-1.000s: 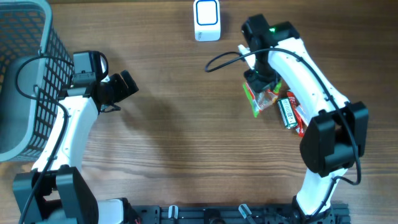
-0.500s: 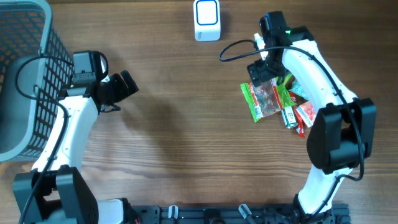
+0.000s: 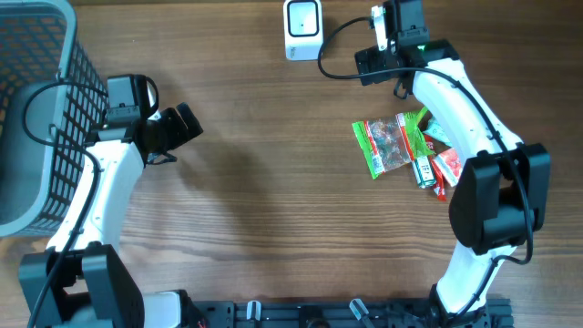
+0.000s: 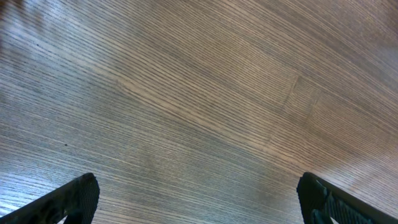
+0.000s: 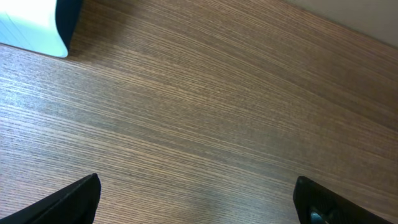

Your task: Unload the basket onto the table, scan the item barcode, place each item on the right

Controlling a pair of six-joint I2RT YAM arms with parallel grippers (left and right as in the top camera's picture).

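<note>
Snack packet [image 3: 386, 146] — green-edged, clear-faced, with red pieces inside — is lying flat on the table [image 3: 273, 210], toward its right edge and roughly midway between the far and near edges. It is the only one of its kind. It is overlapping a small heap just to its right: one green battery card [image 3: 421, 169], one red packet [image 3: 446, 167], and a green scrap [image 3: 428, 126] at the heap's far side; whether that scrap is a separate item I cannot tell.

The packet is lying free of both grippers. The right gripper [image 3: 366, 64] is hovering well apart from it, nearer the far edge, between the packet and the one white scanner [image 3: 302, 27] standing at the middle of the far edge. Its fingers [image 5: 74, 199] are standing spread wide, with only bare wood showing between them.

The left gripper [image 3: 187, 123] is hanging over the left half of the table, far from the packet — its fingers [image 4: 71, 199] are likewise spread over bare wood. One grey mesh basket [image 3: 41, 109] is sitting in the far left corner.
</note>
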